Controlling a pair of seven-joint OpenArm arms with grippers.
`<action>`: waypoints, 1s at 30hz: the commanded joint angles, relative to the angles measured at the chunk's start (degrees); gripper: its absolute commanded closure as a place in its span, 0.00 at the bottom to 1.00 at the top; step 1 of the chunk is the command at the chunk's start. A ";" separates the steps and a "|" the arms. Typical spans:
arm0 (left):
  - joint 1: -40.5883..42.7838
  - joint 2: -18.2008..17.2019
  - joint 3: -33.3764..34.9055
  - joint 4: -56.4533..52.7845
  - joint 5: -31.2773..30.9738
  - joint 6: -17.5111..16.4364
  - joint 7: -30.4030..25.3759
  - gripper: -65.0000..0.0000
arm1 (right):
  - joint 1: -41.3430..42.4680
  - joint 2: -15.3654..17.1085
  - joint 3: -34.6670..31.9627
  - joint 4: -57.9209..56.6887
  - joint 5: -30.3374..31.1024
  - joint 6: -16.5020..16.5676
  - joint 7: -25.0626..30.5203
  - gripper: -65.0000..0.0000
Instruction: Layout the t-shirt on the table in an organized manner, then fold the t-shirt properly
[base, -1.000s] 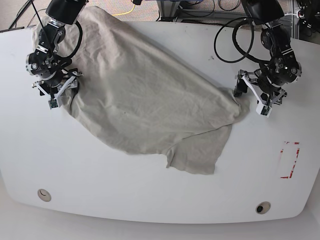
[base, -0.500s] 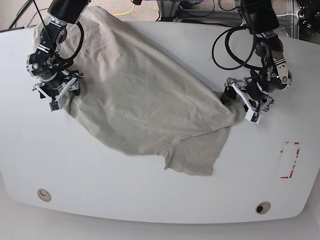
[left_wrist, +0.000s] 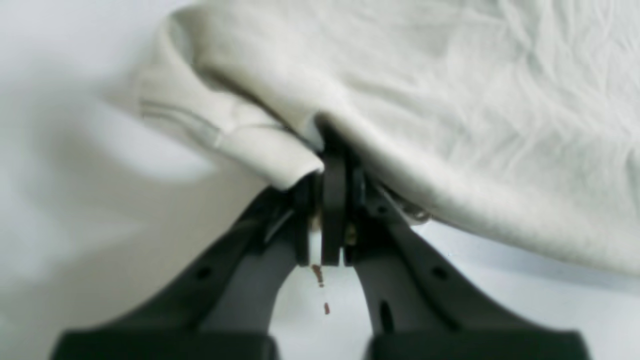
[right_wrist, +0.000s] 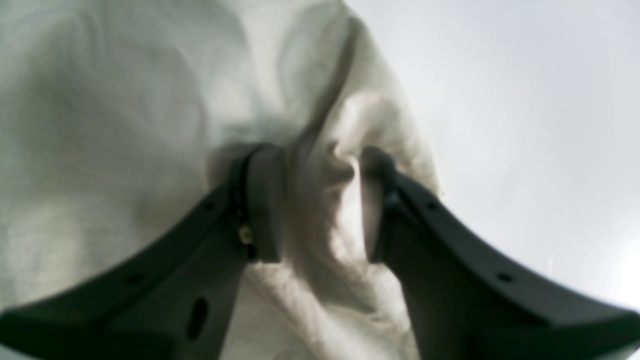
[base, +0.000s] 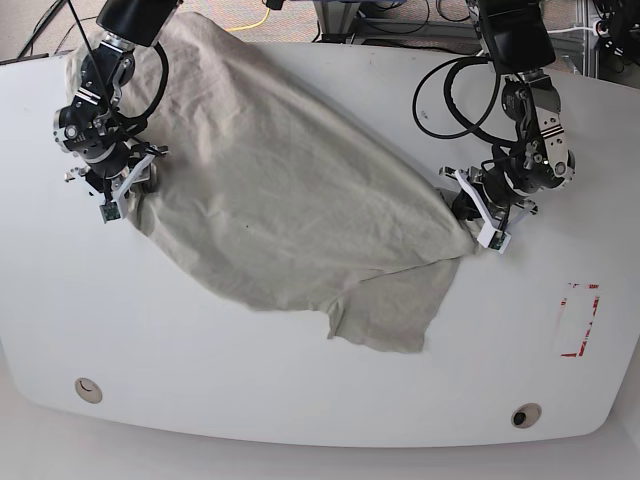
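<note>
Base view shows the t-shirt spread in a wrinkled diagonal sheet across the table, running from the far left corner of the table down toward its middle, with one flap hanging toward the near edge. At the shirt's left edge the right gripper points down into the cloth, its black arm rising toward the far left corner of the table. From the right wrist camera, that gripper has its two dark fingers partly apart with a bunched ridge of shirt standing between them; the cloth fills the gap, yet whether the pads actually pinch it cannot be told from the blurred close view. Bare white table lies to the right of that fold. Farther right in the base view, the left gripper sits at the shirt's right-hand corner, just beside the fabric's edge, with looped black cables above it. From the left wrist camera, this gripper has its jaws pressed together and clamped on the shirt's edge, where a hemmed fold curls over to the left of the fingertips and the cloth lifts slightly off the table. Right of the shirt, near the table's right edge, is a red-outlined rectangle mark; two small round holes sit near the table's front edge.
</note>
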 joint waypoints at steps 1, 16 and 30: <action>-2.15 -0.50 -0.09 0.97 -0.46 -0.08 -0.84 1.00 | -0.34 0.88 0.06 1.33 0.51 -0.10 1.13 0.75; -7.96 -4.54 0.09 0.79 -0.46 -0.08 -0.66 1.00 | -3.24 0.79 0.41 3.26 0.51 -0.10 1.04 0.81; -15.69 -10.08 6.68 0.53 -0.38 -0.08 -0.93 1.00 | -5.00 0.44 0.06 7.13 0.51 -0.10 0.43 0.81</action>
